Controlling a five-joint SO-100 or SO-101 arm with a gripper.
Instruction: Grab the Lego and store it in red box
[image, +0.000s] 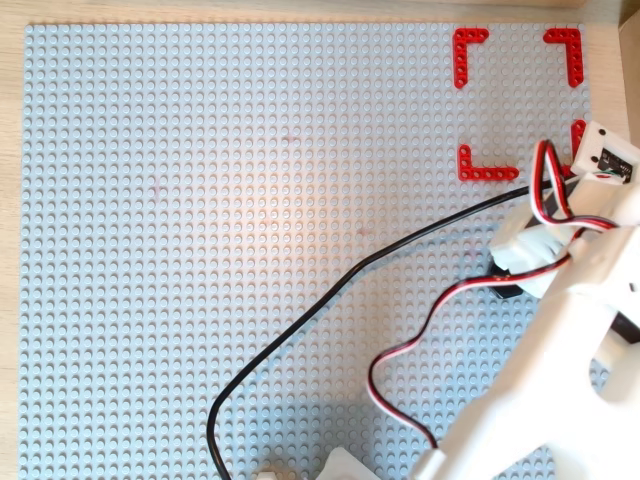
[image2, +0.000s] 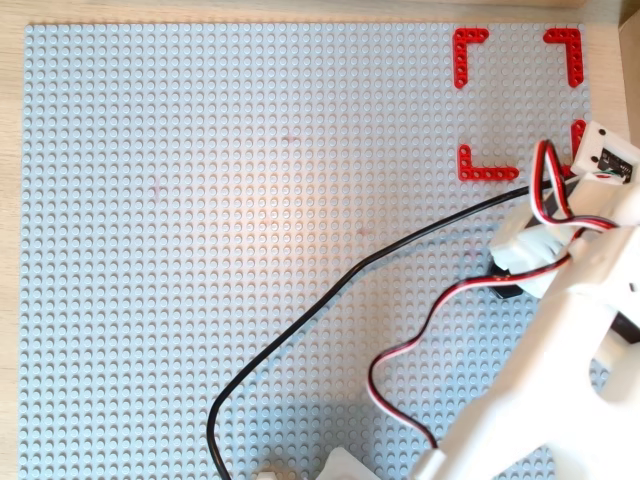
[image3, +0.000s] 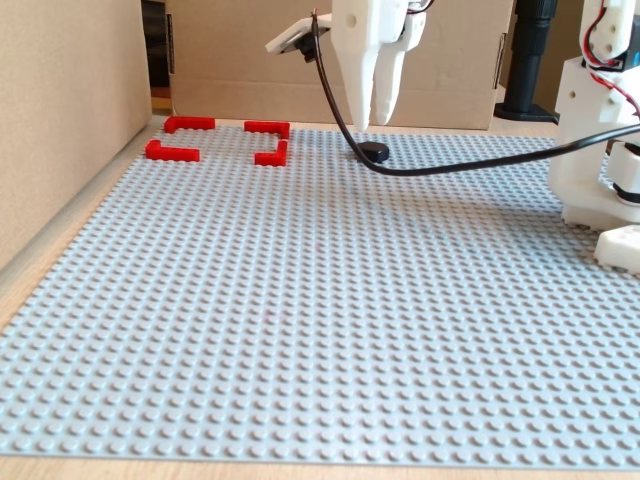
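So my white two-finger gripper (image3: 375, 112) is hanging point-down right above the small flat black Lego piece (image3: 374, 151), which is sitting on the grey studded baseplate (image3: 300, 300) just outside the red box. In the fixed view my fingers look close together with only a thin slit between them, and there's nothing pinched in there; the tips are clearly apart from the piece, not touching it. I figure I'm lined up vertical like this so I can drop straight down and straddle it, though I'd guess the fingers need to spread first since the piece looks wider than that slit. The square of four red L-shaped corner brackets (image: 517, 100) is near, off to the left in the fixed view, so the carry should be short once I've got a hold. In both overhead views my white arm (image: 560, 330) covers the piece almost completely (there's a dark bit poking out under the wrist, can't swear it's the piece). The black cable (image3: 470, 163) droops across the plate right beside the piece, and that's my worry: it could nudge the thing or get caught between the fingers on the way down.
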